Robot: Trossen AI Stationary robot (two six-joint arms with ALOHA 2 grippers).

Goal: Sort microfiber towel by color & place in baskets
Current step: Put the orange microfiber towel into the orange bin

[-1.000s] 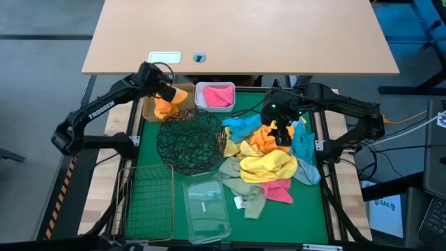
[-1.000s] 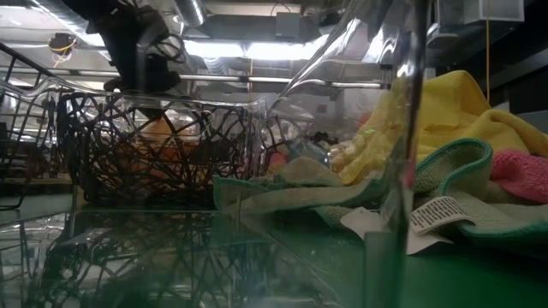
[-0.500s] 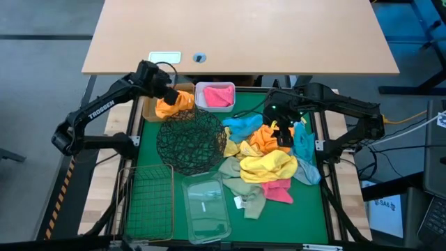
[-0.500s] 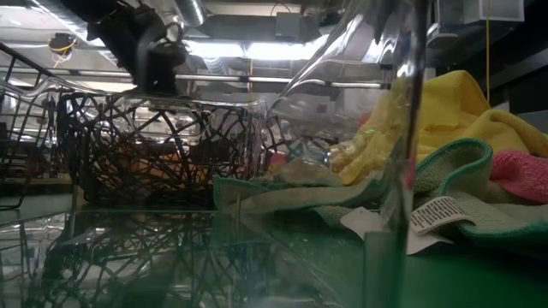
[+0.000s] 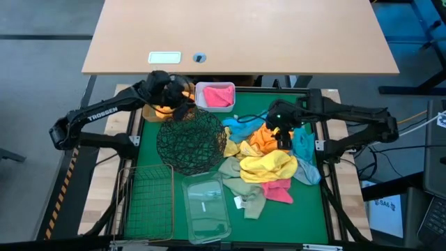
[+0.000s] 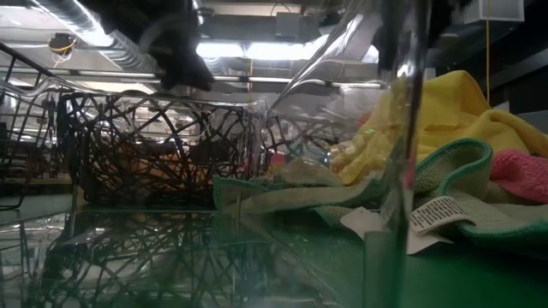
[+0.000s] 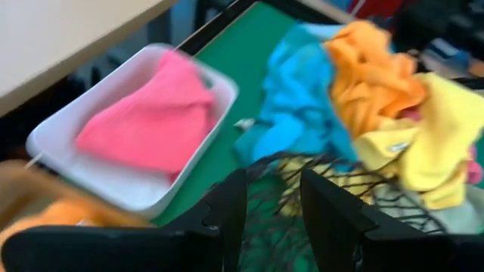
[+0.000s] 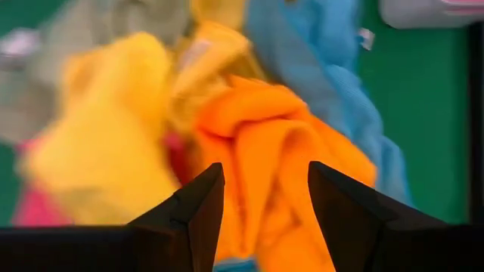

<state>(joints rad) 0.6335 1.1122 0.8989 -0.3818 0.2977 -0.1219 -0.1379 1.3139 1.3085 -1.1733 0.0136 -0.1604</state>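
On the left arm (image 5: 104, 111), "TROSSEN" is read; both jaws are parted and empty, the right gripper (image 8: 259, 198) over an orange towel (image 8: 265, 143).

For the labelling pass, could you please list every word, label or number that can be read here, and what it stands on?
"TROSSEN": white letters on the left arm, high view.
Towel tag, low view: printed lines, too small to read.
Card on the wooden desk: nothing legible.
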